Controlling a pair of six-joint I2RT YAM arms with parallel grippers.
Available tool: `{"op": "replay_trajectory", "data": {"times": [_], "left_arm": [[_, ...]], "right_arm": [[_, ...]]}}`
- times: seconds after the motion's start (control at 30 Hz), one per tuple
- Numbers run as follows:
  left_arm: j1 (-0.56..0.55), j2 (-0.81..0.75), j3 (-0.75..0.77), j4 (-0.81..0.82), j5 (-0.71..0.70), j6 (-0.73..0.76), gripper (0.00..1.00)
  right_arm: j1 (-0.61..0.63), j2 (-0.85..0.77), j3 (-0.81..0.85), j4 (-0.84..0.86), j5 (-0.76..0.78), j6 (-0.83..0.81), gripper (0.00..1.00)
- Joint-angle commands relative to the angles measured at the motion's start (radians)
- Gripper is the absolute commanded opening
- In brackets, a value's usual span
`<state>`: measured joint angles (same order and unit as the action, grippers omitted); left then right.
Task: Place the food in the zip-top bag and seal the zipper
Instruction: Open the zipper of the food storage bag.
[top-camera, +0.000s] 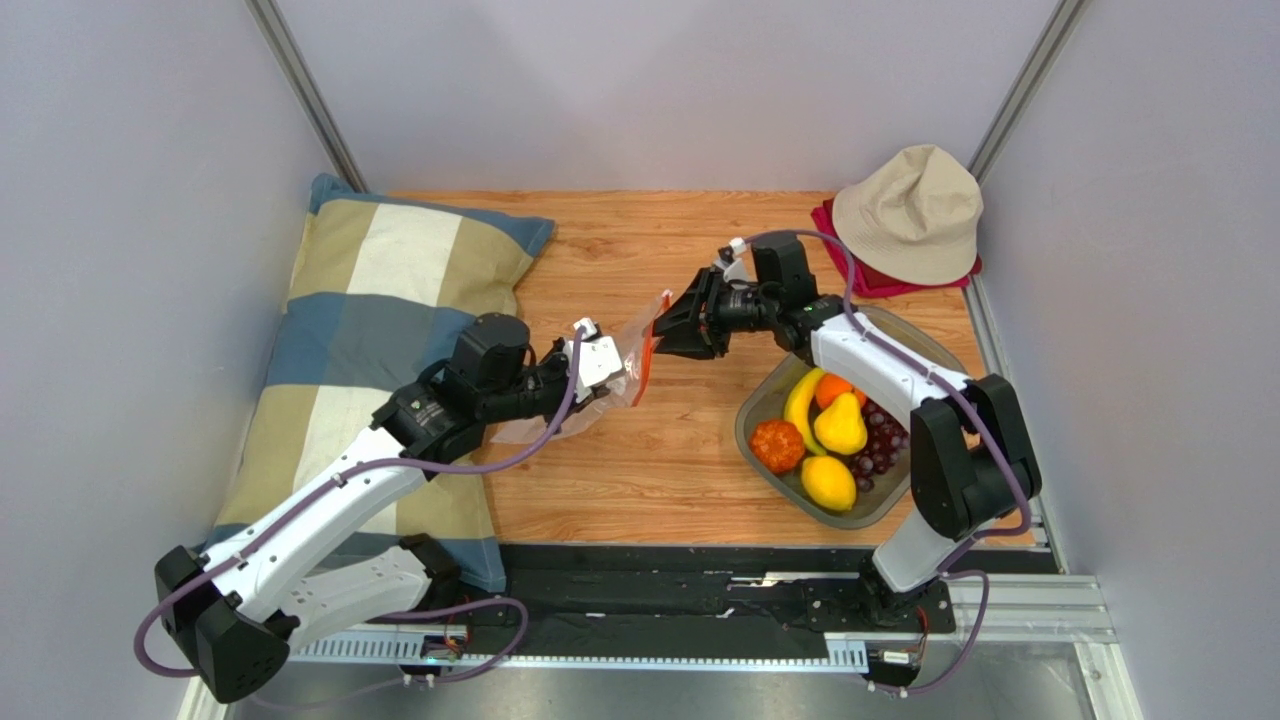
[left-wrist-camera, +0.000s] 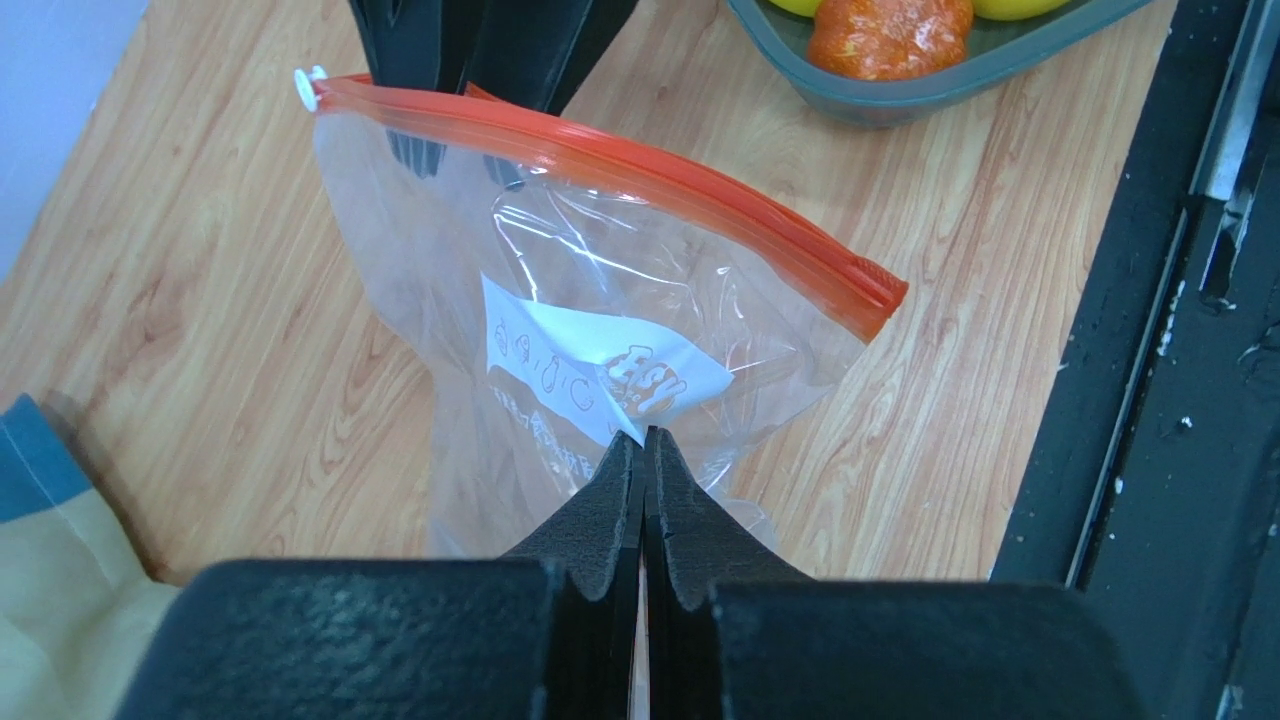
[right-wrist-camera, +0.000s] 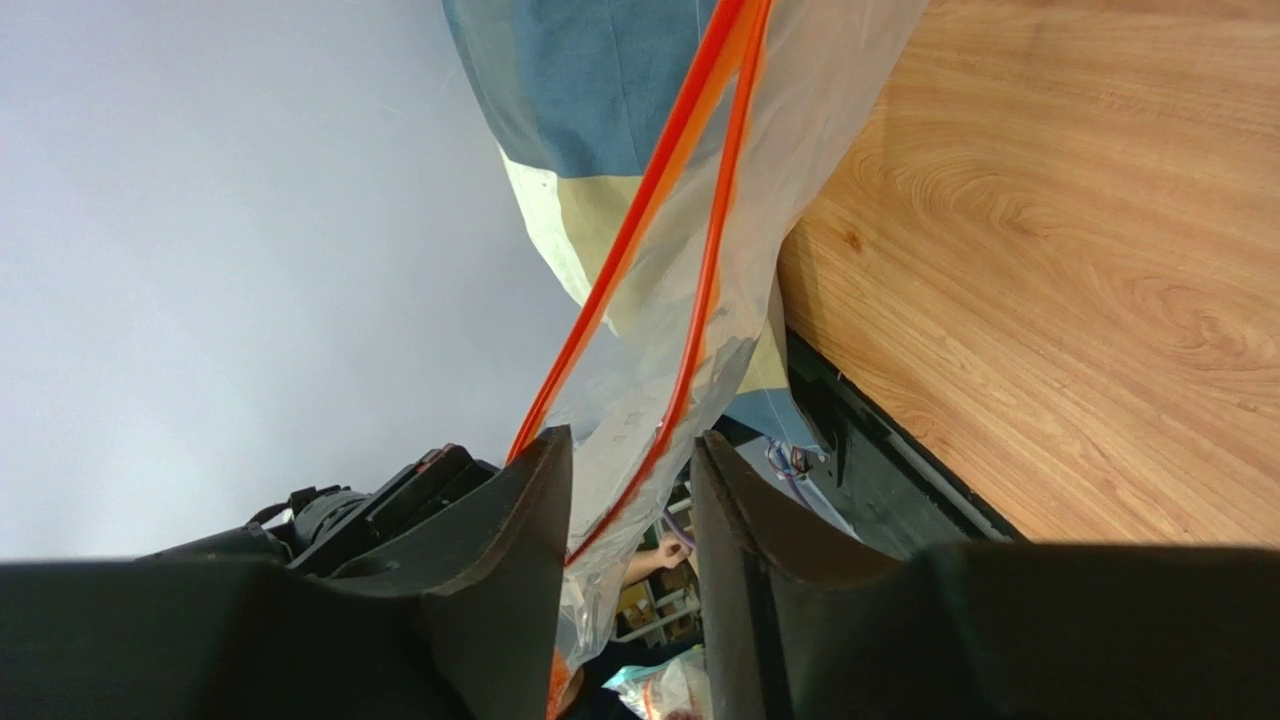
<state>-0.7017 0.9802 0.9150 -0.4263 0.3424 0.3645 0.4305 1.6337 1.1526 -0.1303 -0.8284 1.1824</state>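
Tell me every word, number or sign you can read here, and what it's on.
White label on the bag: orange print, too blurred and crumpled to read.
Nothing else in any view carries readable text.

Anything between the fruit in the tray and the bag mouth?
Nothing lies on the wood table between the tray and the zip-top bag. The right pincer straddles the zipper at the mouth, which looks only slightly parted; the left pincer is shut on the bag.

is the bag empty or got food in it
Empty: the clear zip-top bag shows nothing inside; the fruit lies in the grey tray.
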Motion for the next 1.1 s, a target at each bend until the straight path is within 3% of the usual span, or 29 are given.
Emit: {"op": "replay_trajectory", "data": {"times": [0.0,0.1,0.13,0.2,0.23,0.3,0.33,0.43,0.53,0.8,1.07], "left_arm": [[-0.016,-0.023,-0.011,0.054,-0.011,0.077,0.00],[-0.015,-0.025,-0.015,0.063,-0.058,0.038,0.00],[-0.015,-0.025,-0.015,0.063,-0.075,0.016,0.00],[-0.015,-0.028,-0.005,0.057,-0.127,-0.077,0.05],[-0.015,-0.028,0.004,0.026,-0.138,-0.111,0.19],[-0.012,-0.035,0.048,-0.021,-0.157,-0.213,0.39],[-0.012,-0.040,0.062,-0.061,-0.163,-0.245,0.65],[0.002,-0.063,0.117,-0.118,-0.194,-0.341,0.82],[0.025,-0.054,0.191,-0.134,-0.168,-0.400,0.86],[0.021,0.121,0.377,-0.106,0.001,-0.610,0.90],[-0.018,0.187,0.375,-0.117,-0.123,-0.644,0.82]], "right_arm": [[0.017,0.012,0.012,0.044,-0.040,0.017,0.35],[0.008,0.002,0.007,0.034,-0.040,-0.009,0.14],[0.004,-0.006,0.007,0.018,-0.038,-0.023,0.00],[-0.015,-0.032,0.031,-0.023,-0.022,-0.107,0.00],[-0.018,-0.043,0.045,-0.082,-0.015,-0.147,0.00],[-0.019,-0.083,0.097,-0.149,0.020,-0.291,0.00],[-0.019,-0.100,0.108,-0.193,0.035,-0.326,0.00],[-0.006,-0.165,0.114,-0.250,0.107,-0.461,0.00],[0.031,-0.225,0.099,-0.294,0.199,-0.566,0.00],[0.186,-0.319,0.078,-0.272,0.481,-0.647,0.00],[0.244,-0.305,0.117,-0.262,0.549,-0.655,0.00]]}}
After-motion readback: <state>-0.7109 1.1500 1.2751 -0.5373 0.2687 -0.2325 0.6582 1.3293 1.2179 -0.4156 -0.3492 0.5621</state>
